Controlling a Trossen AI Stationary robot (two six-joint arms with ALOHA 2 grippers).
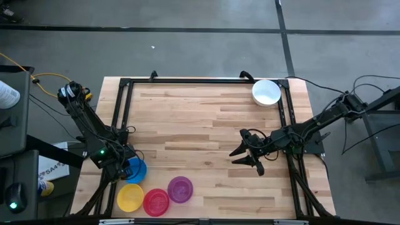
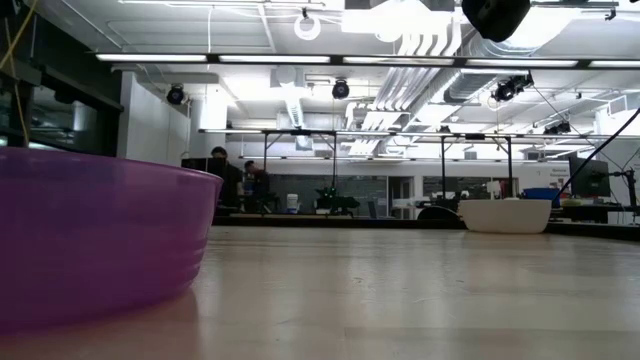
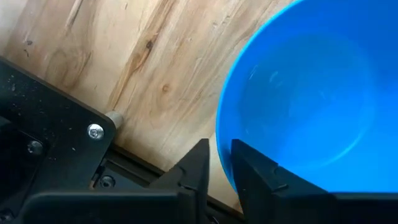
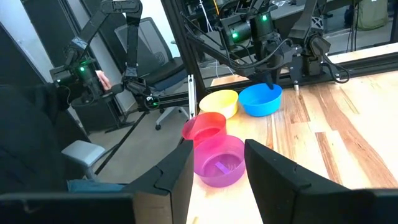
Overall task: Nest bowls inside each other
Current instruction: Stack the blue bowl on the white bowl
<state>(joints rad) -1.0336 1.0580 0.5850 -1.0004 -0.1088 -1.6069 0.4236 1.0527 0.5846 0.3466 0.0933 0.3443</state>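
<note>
The blue bowl (image 1: 139, 169) sits on the wooden table (image 1: 206, 119) at its near left. My left gripper (image 3: 219, 171) points down over the bowl's left rim and is closing on it. The yellow bowl (image 1: 130, 197), red bowl (image 1: 156, 202) and purple bowl (image 1: 180, 189) rest side by side along the near edge. The white bowl (image 1: 266, 92) stands at the far right corner. My right gripper (image 1: 240, 156) hovers open above the table's right half and holds nothing. My left gripper has the blue bowl's rim (image 3: 222, 149) between its two fingers, on the side nearest the table's left edge. One finger (image 3: 255, 174) is inside the bowl and the other (image 3: 196, 168) outside. The fingers come from above, pointing down. The bowl's base rests on the table.
A black metal frame (image 1: 122, 112) runs along the table's left, far and right edges, close beside the blue bowl. The middle of the table is bare wood. The purple bowl (image 2: 90, 230) fills the left of the low view, with the white bowl (image 2: 505, 215) far off.
</note>
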